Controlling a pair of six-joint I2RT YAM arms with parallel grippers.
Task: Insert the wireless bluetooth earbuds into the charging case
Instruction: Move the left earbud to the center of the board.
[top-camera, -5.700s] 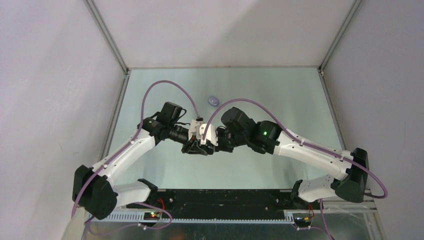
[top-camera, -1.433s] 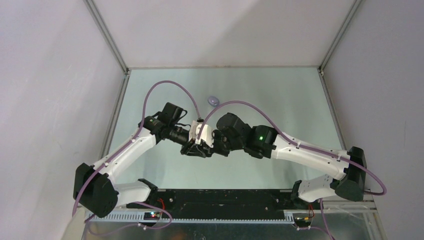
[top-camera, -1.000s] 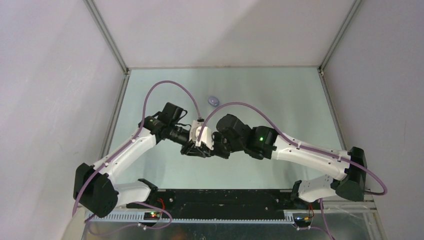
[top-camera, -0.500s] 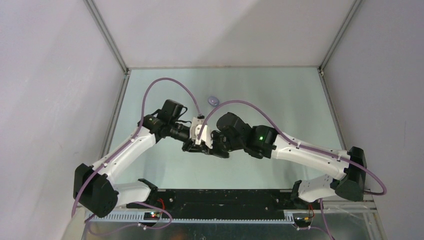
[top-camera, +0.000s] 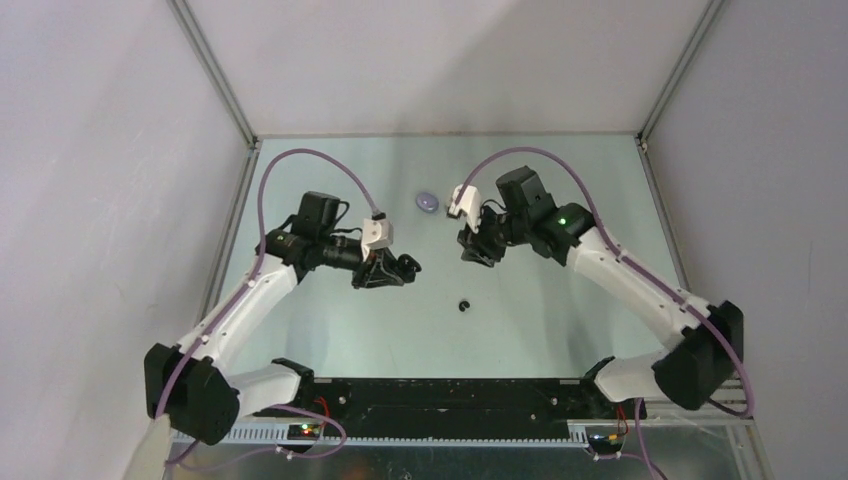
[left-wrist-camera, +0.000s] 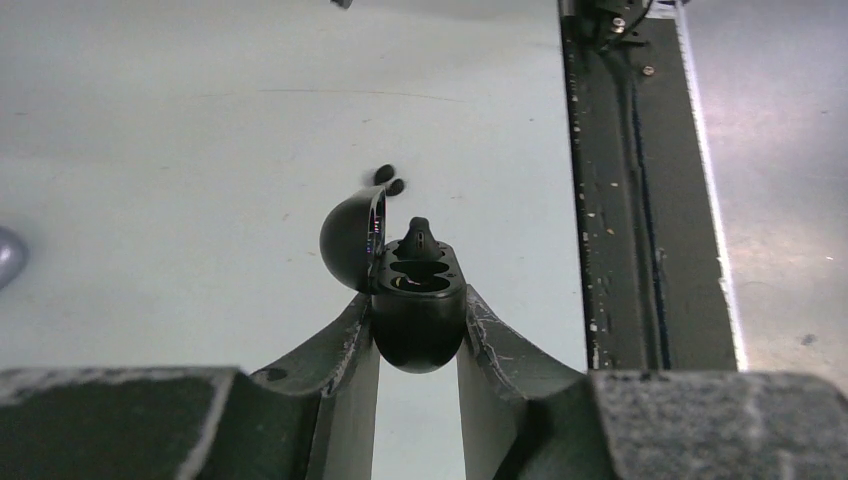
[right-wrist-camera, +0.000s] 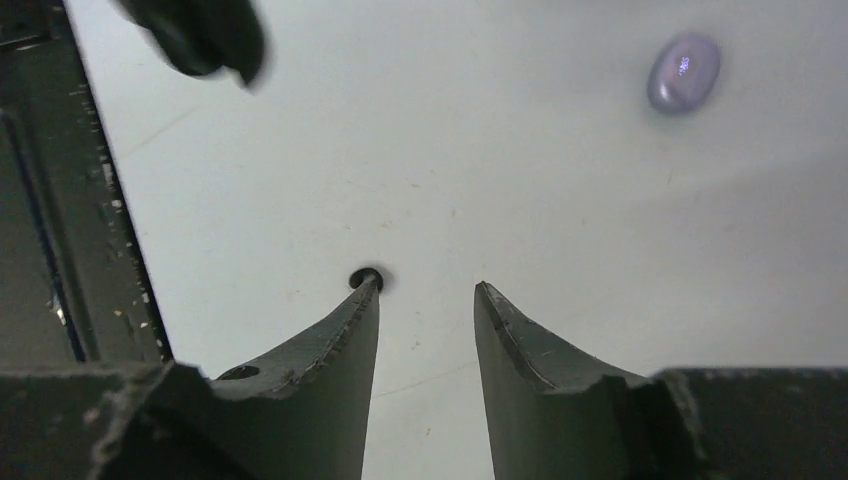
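Open case held in the left claw (left-wrist-camera: 418, 300)
The left claw grasps the black case (left-wrist-camera: 415, 338); the right claw (right-wrist-camera: 427, 290) is released, and one black earbud (top-camera: 464, 304) lies on the bench (top-camera: 560, 330).

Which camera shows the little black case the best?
The left wrist view. The black case sits close up, clamped in the left gripper, lid open, slots showing. The top external view shows only a dark speck. The right wrist view shows a blurred dark shape, unclear.
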